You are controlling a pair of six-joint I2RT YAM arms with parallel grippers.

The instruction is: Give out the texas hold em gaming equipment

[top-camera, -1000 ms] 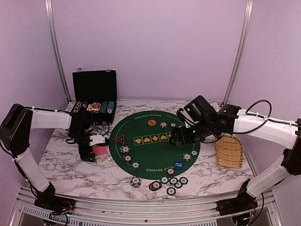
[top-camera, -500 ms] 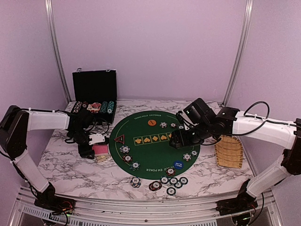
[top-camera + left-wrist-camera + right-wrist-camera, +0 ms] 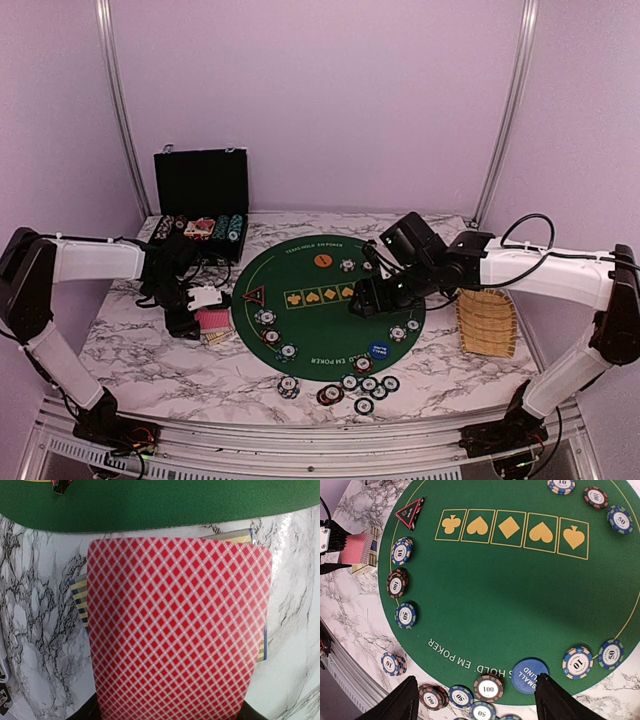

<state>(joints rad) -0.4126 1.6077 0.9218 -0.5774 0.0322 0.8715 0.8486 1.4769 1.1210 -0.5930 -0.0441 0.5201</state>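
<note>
Two arms at the poker table: one clamps a card, the other gapes.
The left gripper [image 3: 197, 320] pinches a red-backed playing card [image 3: 177, 630] over a striped-edged pack [image 3: 79, 600] on the marble table [image 3: 35, 630], just beside the left rim of the green mat [image 3: 150, 505]; whether card and pack touch I cannot tell. The right gripper [image 3: 476, 680] hangs above the mat's middle, jaws wide apart, nothing between them. Under it the blue button marker [image 3: 530, 674] lies at the mat's near edge, between a dark red chip [image 3: 488, 687] and an orange-edged chip [image 3: 578, 662]. The triangular red-black marker [image 3: 411, 513] sits at the left rim near the card, and the orange marker [image 3: 322, 260] at the far side. A cluster of chips [image 3: 362, 385] lies on the marble just in front of the mat. An open black chip case [image 3: 200, 195] stands far left, a wicker basket [image 3: 487, 320] on the right.
</note>
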